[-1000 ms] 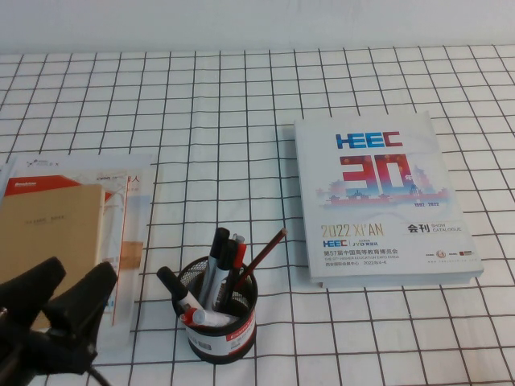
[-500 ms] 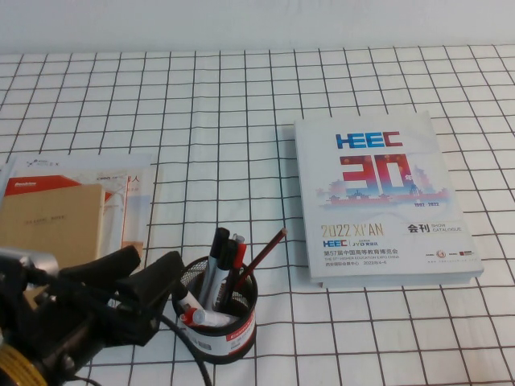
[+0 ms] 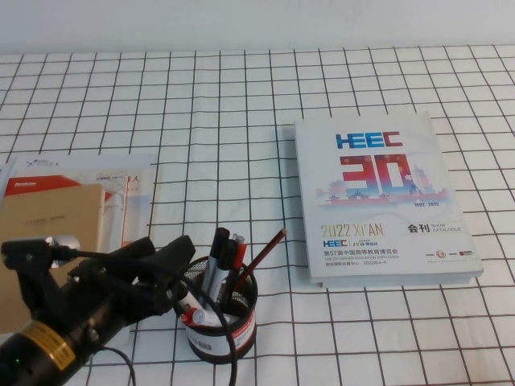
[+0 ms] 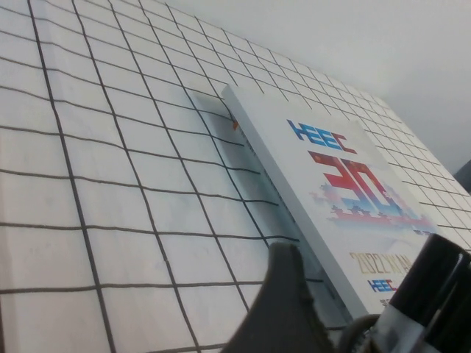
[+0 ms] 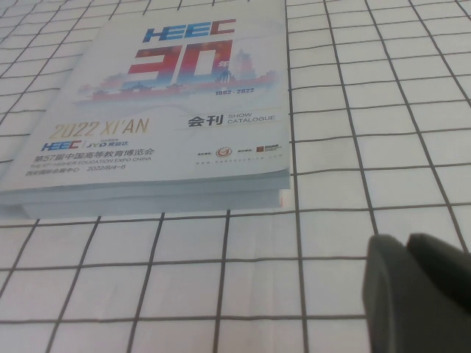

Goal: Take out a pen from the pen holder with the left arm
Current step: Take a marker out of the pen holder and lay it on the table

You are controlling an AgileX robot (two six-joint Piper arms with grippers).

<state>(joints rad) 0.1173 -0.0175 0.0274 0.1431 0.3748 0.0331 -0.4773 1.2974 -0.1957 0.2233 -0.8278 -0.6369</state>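
Left gripper (image 3: 167,251): near the table's front-left corner, jaws only partly open, tips just beside the left rim of the pen holder (image 3: 229,338). The holder stands by the front edge, left of centre. It is a mesh cup, probably light and top-heavy with pens.

Risks, as I judge them:
- The approach is low and from the side. A jaw pushing the rim could slide or tip the cup and spill it toward the front edge.
- White-bodied marker (image 3: 191,304) leans left, nearest the jaws. The black marker (image 3: 217,251) and red pen (image 3: 239,256) stand packed together just right of it. Closing there could catch two at once, or pinch the rim along with a pen.
- Red pencil (image 3: 269,248) slants right, farthest off. A lift that drags its neighbours could lever it out.

Around:
- Brown notebook (image 3: 48,225) lies on leaflets (image 3: 129,181) at the left edge, partly under the arm and not in the path.
- White catalogue (image 3: 378,193) lies right of centre, well apart from the holder.
- Right gripper (image 5: 416,287) sits low over the table near the catalogue's front corner; released or clenched, I cannot tell.
- Only the rim stands between jaws and pens.
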